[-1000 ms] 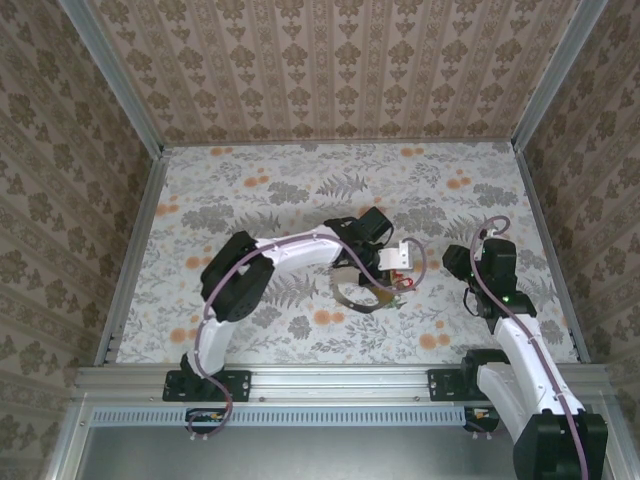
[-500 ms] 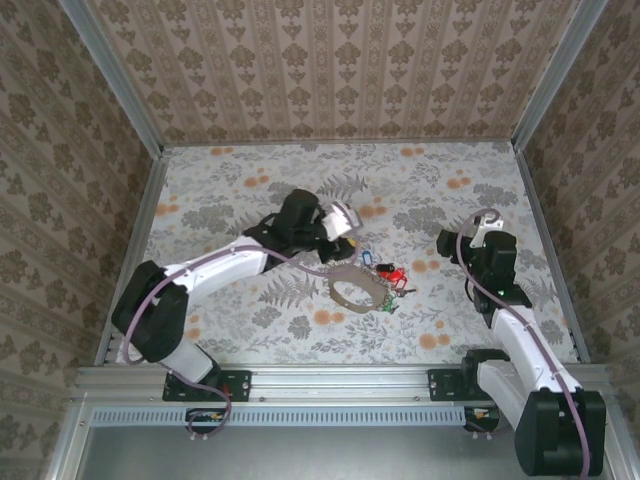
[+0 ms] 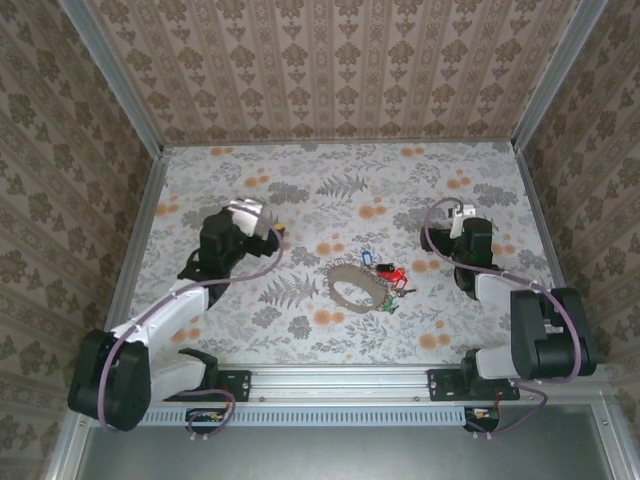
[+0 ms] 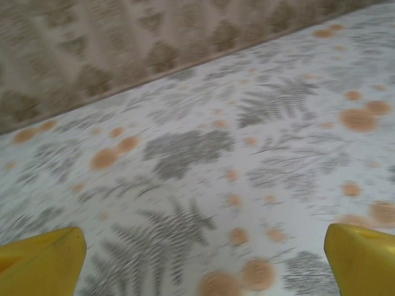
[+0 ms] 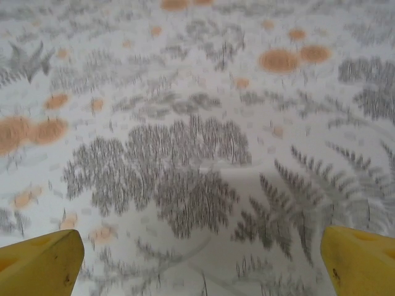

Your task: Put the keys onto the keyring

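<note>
Floral tabletop (image 3: 450,200): keyring (image 3: 345,271), keys (image 3: 390,274) perhaps on it.

Table (image 3: 300,200), seen from above: a flat top covered in a white print of grey ferns and leaves with orange blossoms; a metal rail (image 3: 340,378) runs along its near edge. Slightly right of the middle lies the keyring (image 3: 348,269), a dull brown loop flat on the print; just beyond its far-right side lie a blue key (image 3: 367,258) and two red keys (image 3: 386,269), close together; a green key (image 3: 387,304) lies at the loop's near-right rim; whether any key is threaded cannot be told.
</note>
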Controlling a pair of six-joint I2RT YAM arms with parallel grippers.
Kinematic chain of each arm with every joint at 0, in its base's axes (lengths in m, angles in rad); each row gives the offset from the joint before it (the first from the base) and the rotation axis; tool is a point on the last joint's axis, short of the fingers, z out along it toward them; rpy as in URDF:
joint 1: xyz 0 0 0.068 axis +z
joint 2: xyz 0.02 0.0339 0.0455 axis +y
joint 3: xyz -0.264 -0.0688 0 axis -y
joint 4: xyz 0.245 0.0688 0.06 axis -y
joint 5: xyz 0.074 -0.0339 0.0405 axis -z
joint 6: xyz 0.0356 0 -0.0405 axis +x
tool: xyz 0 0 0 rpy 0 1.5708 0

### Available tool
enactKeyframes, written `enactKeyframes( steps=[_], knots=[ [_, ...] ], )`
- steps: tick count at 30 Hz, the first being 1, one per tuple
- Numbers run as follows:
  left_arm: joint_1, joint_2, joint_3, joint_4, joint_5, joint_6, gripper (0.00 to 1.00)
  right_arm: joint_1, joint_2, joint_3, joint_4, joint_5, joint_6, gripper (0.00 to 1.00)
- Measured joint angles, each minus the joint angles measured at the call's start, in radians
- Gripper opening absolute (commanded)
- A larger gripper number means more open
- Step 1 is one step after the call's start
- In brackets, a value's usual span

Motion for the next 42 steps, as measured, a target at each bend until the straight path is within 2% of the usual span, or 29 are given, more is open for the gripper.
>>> enactKeyframes(
  steps=[4, 9, 16, 22, 27, 36, 42],
  knots=[
    [0.083, -0.013, -0.069, 0.017, -0.032, -0.041, 1.00, 0.024, 0.097, -0.039, 0.214, -0.001, -0.015, 0.99],
    [0.111, -0.040, -0.087, 0.017, -0.058, -0.043, 1.00, 0.066, 0.114, -0.164, 0.369, 0.004, -0.048, 0.99],
    [0.119, -0.098, -0.090, -0.024, -0.134, -0.035, 1.00, 0.068, 0.122, -0.074, 0.358, 0.090, -0.032, 1.00],
    [0.187, -0.111, -0.179, 0.031, -0.154, -0.040, 1.00, 0.054, 0.122, -0.053, 0.341, 0.122, -0.016, 1.00],
    [0.236, -0.026, -0.251, 0.144, -0.086, -0.038, 1.00, 0.054, 0.122, -0.053, 0.334, 0.130, -0.006, 0.99],
    [0.248, 0.211, -0.206, 0.347, 0.097, 0.074, 1.00, 0.054, 0.122, -0.053, 0.330, 0.135, -0.006, 1.00],
    [0.319, 0.276, -0.197, 0.436, 0.182, 0.086, 1.00, 0.054, 0.122, -0.053, 0.330, 0.135, -0.005, 1.00]
  ],
)
